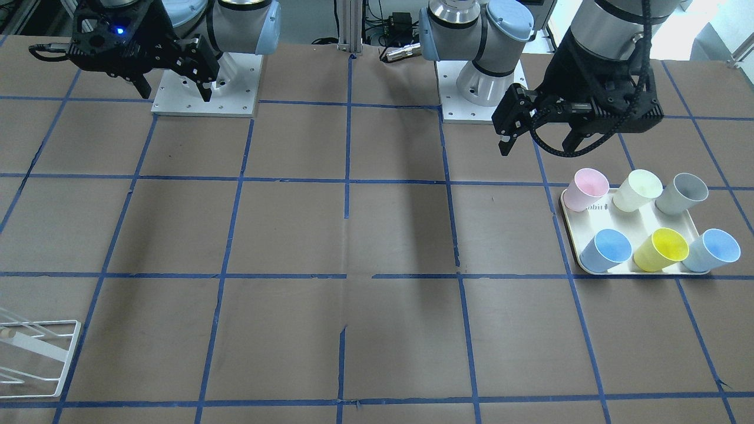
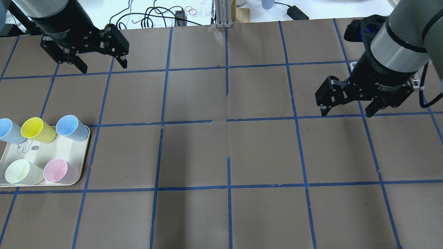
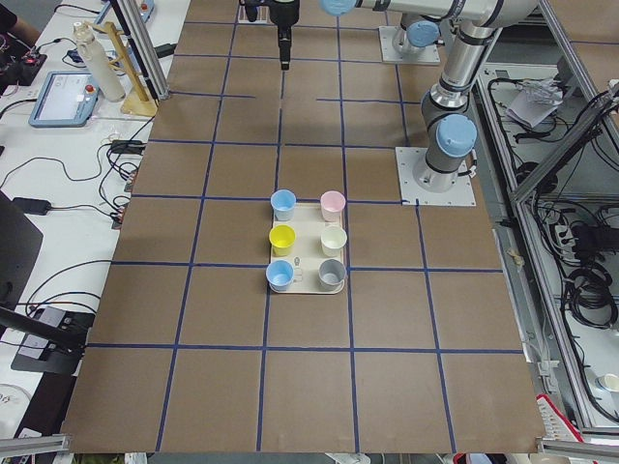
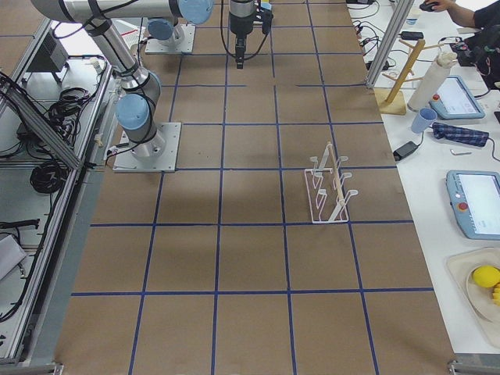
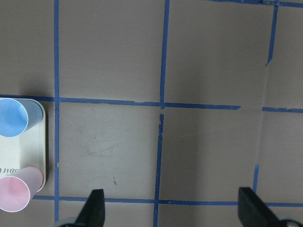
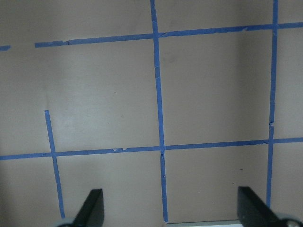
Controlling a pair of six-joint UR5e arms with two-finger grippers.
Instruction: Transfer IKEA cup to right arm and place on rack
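Note:
The IKEA cup (image 1: 609, 252), light blue with a blue inside, stands on the cream tray (image 1: 631, 222) at the corner nearest the table's middle. It also shows in the overhead view (image 2: 71, 127) and the left wrist view (image 5: 13, 117). A paler light-blue cup (image 1: 714, 251) stands at the tray's other end. My left gripper (image 1: 537, 148) (image 2: 104, 68) is open and empty, high above the table beside the tray. My right gripper (image 1: 175, 95) (image 2: 346, 114) is open and empty over the other half. The white wire rack (image 1: 35, 353) (image 4: 328, 191) stands near the table's far edge.
The tray also holds a yellow cup (image 1: 661, 249), a pink cup (image 1: 586, 188), a pale yellow cup (image 1: 638, 189) and a grey cup (image 1: 682, 193). Blue tape lines grid the brown table. Both arm bases (image 1: 206, 88) stand at the robot's edge.

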